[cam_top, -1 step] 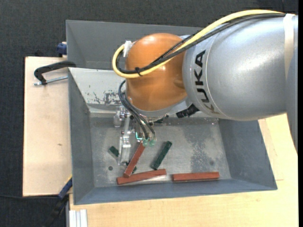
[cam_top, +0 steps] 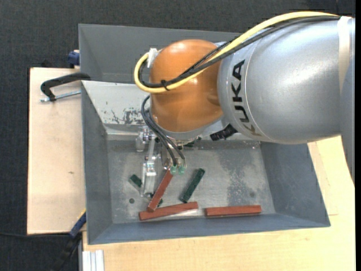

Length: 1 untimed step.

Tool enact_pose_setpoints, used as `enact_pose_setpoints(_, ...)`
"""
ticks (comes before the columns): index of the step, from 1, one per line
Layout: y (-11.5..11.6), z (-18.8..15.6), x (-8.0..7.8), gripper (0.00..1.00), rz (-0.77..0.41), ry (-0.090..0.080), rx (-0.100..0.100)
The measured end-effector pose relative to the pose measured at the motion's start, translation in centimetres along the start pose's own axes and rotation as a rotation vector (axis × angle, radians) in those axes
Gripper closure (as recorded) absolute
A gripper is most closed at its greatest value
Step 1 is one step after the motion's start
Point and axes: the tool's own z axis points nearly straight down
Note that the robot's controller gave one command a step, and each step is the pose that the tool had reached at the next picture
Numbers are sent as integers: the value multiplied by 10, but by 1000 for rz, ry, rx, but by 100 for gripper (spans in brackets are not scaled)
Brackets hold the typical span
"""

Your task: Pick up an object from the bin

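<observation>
Here the gripper [cam_top: 152, 184] sits low just beside a tilted red-brown stick [cam_top: 162, 189], its opening impossible to judge.

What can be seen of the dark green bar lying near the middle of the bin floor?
The dark green bar is a short, narrow, straight-edged piece, plain and matte, perhaps plastic. It lies flat on the floor of the grey bin, slanting from upper right to lower left in the camera view. Its lower end comes close to the long red-brown stick along the front wall; whether they touch I cannot tell. Nothing rests on it.
</observation>
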Motion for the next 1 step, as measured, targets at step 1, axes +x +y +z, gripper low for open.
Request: enact_pose_setpoints(1, -15, 55, -3, 0, -64, -5, -1)
